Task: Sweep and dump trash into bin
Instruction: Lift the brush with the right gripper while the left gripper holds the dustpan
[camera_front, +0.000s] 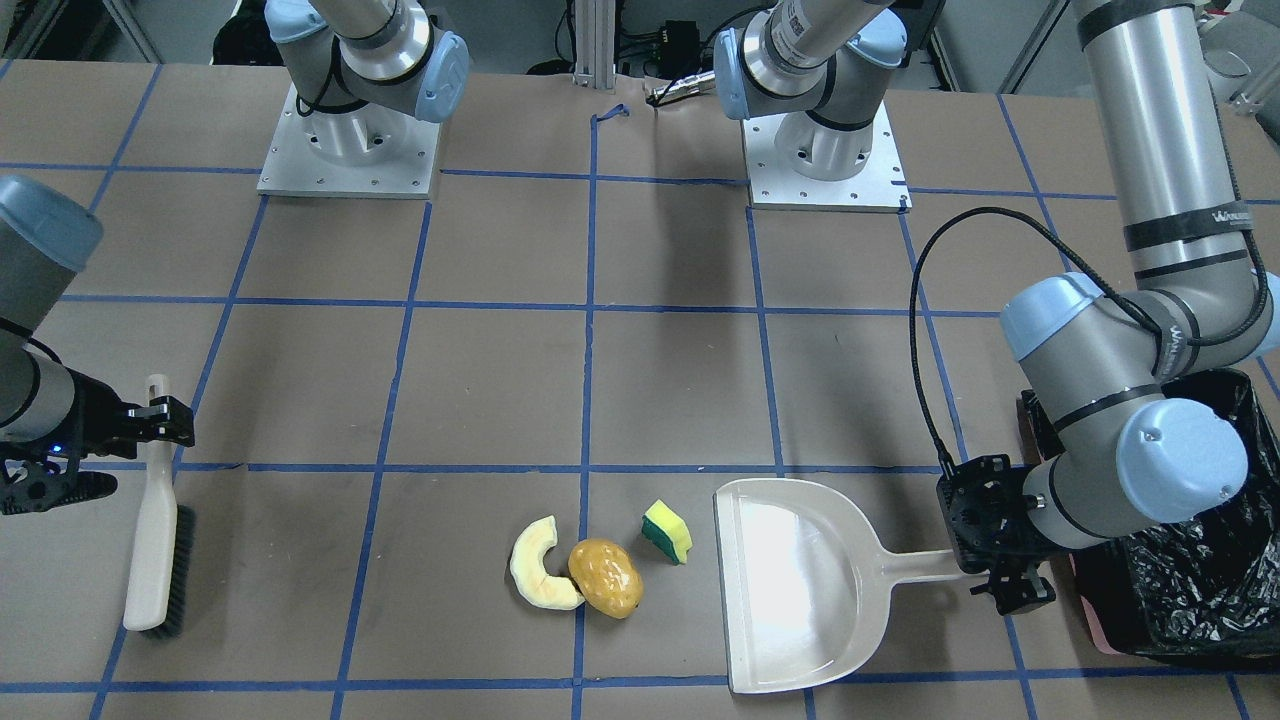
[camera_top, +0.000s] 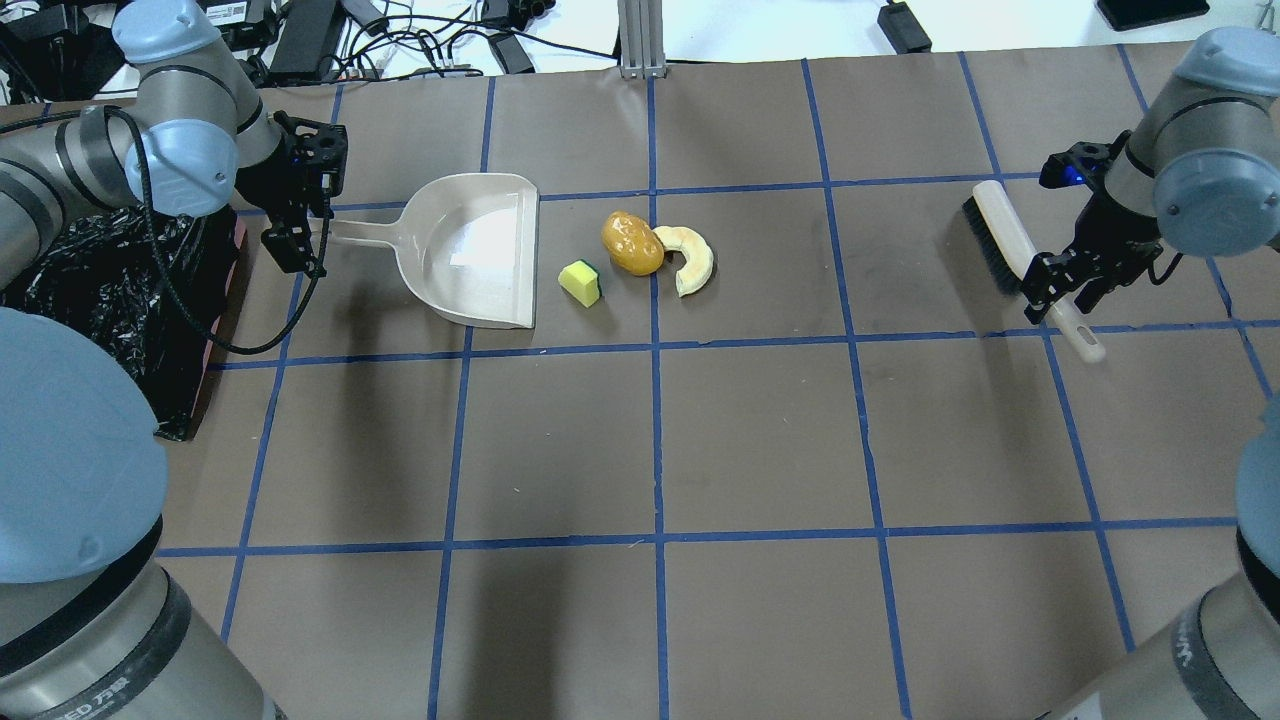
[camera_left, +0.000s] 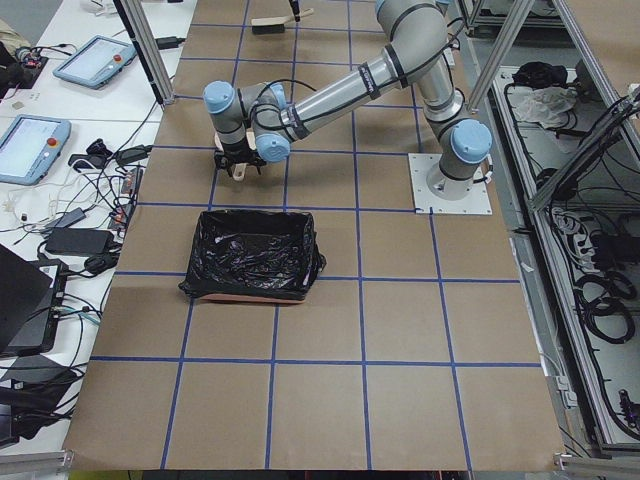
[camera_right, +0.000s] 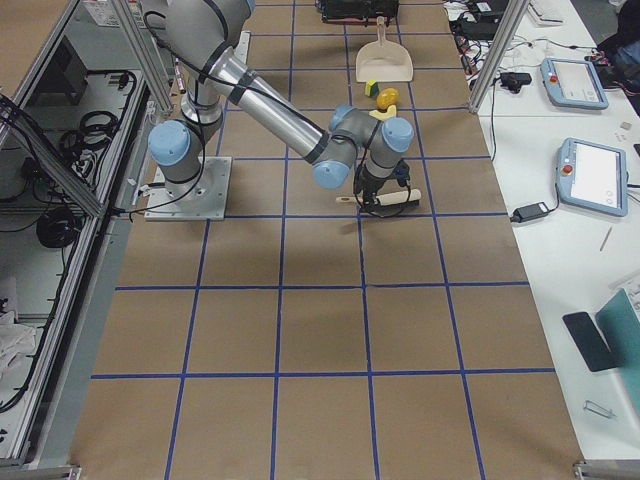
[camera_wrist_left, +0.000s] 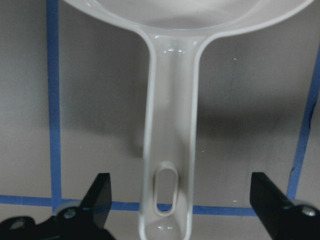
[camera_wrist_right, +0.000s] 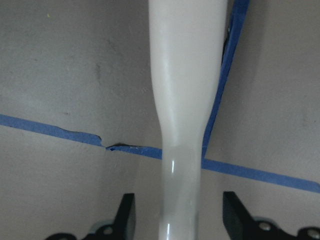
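Note:
The trash lies in a row on the table: a pale yellow crescent slice (camera_front: 540, 565), touching a golden-brown potato-like lump (camera_front: 605, 577), and a yellow-and-green sponge wedge (camera_front: 667, 531) nearest the beige dustpan (camera_front: 800, 590). The black-lined bin (camera_front: 1190, 570) stands behind the left arm. My left gripper (camera_wrist_left: 182, 200) is open, its fingers wide on either side of the dustpan's handle end. My right gripper (camera_wrist_right: 182, 220) is open, astride the handle of a beige brush (camera_top: 1010, 245) that lies on the table.
The dustpan's open mouth faces the trash. The two arm bases (camera_front: 350, 150) stand at the table's robot side. Blue tape lines grid the brown table (camera_top: 650, 450).

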